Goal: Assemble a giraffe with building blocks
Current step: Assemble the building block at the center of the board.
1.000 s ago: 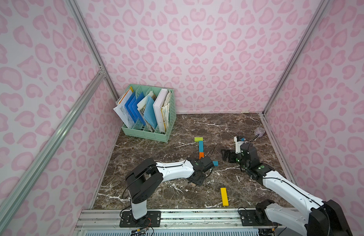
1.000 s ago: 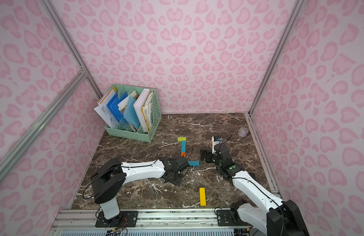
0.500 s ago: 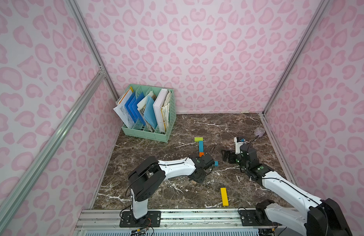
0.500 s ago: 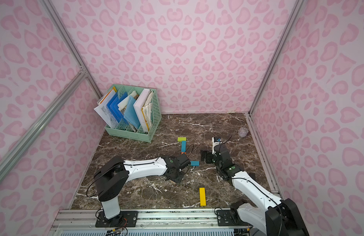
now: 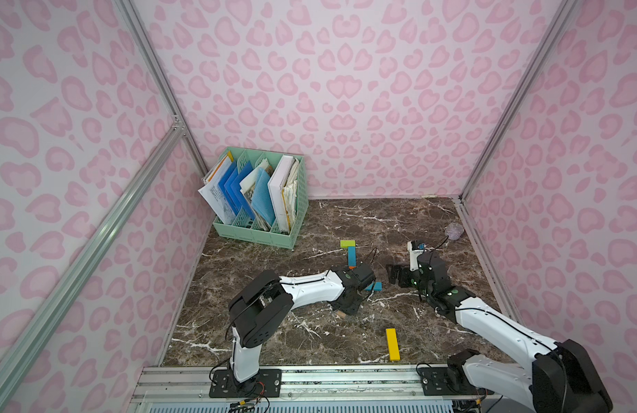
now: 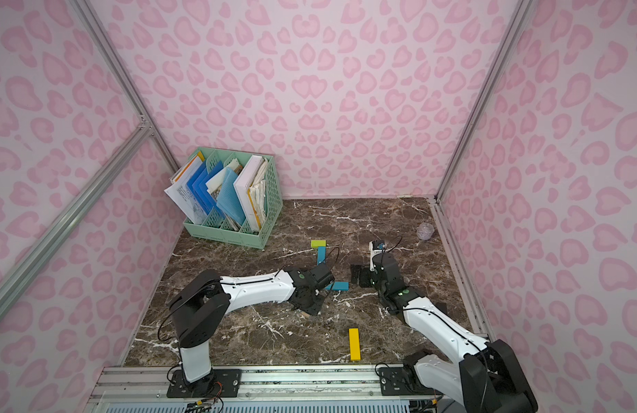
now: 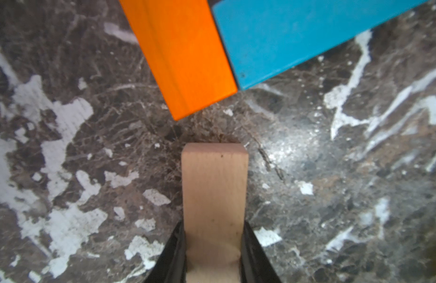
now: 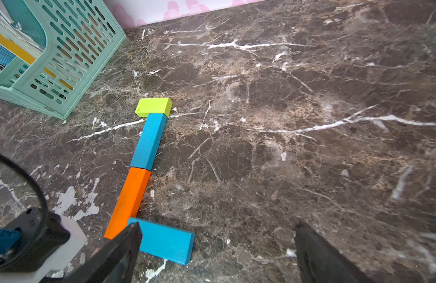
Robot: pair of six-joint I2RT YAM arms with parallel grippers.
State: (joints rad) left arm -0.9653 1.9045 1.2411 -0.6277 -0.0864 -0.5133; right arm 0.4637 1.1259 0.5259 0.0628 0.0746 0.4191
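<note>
The giraffe's lime-green head, teal neck block and orange block lie in a line on the marble, with a teal body block set crosswise at the orange end. My left gripper is shut on the tan block, held low, its free end a short gap from the orange block. In a top view only a tan tip shows under that wrist. My right gripper stands open and empty just right of the teal body block. A yellow block lies alone near the front.
A mint-green file rack full of folders and papers stands at the back left. A small clear object lies by the right wall. Pink patterned walls close in three sides, and a metal rail runs along the front.
The left arm has edged slightly forward with the tan block in its grip. The right arm has stayed where it was.
</note>
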